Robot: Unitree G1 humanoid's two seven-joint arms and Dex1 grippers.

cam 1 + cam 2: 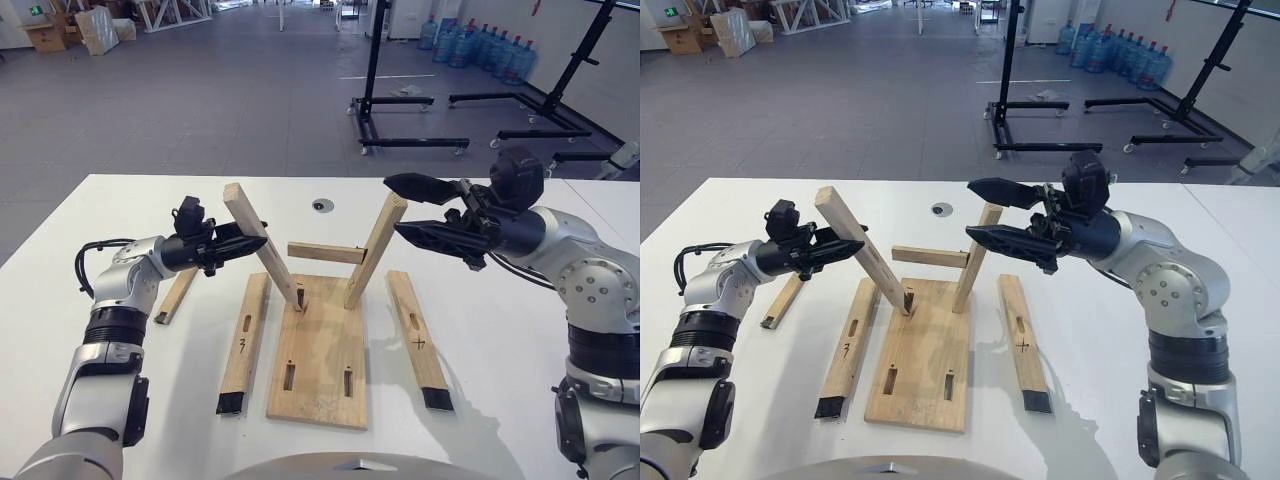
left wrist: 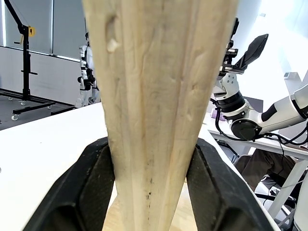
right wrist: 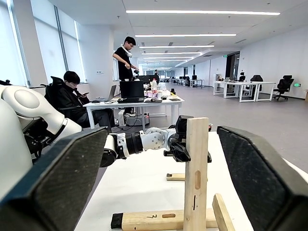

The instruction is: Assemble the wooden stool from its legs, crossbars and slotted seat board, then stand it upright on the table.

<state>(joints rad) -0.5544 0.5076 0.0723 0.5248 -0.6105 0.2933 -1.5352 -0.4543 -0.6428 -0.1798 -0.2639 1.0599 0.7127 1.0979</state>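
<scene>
- The left gripper [image 1: 240, 243] is clamped on a pale, flat-sided wooden leg [image 2: 154, 96]. Its black pads [image 2: 91, 187] squeeze the leg from both sides, up in its top half. The high grip makes sense to me: the foot sits in a slot, so the top is where you get leverage to swing it.
- That leg leans outward with its foot in a far slot of the flat pale wooden seat board [image 1: 320, 385]. The board lies slot-side up on the white table [image 1: 140, 205].
- A second pale wooden leg [image 1: 370, 260] stands in the neighbouring far slot, tilting the other way. A short pale wooden crossbar [image 1: 325, 252] sticks out of it toward the held leg.
- The crossbar's free end stops short of the held leg, with a visible gap. My guess is the outward tilt is there to leave room for the bar before the two legs close up.
- The right gripper [image 1: 391, 205] is spread wide, one finger on each side of the second leg's top, and as far as I can tell it isn't touching. It looks placed to steady that leg.
- Further out, two long pale wooden legs with black end caps lie flat. One [image 1: 245, 345] is just beside the board's left edge and the other [image 1: 418, 340] is near its right.
- A short pale wooden stick [image 1: 177, 295] lies under the left arm, probably another crossbar.
- So two of the four legs are in, the near slots are unfilled, and it's nowhere near standing yet.
</scene>
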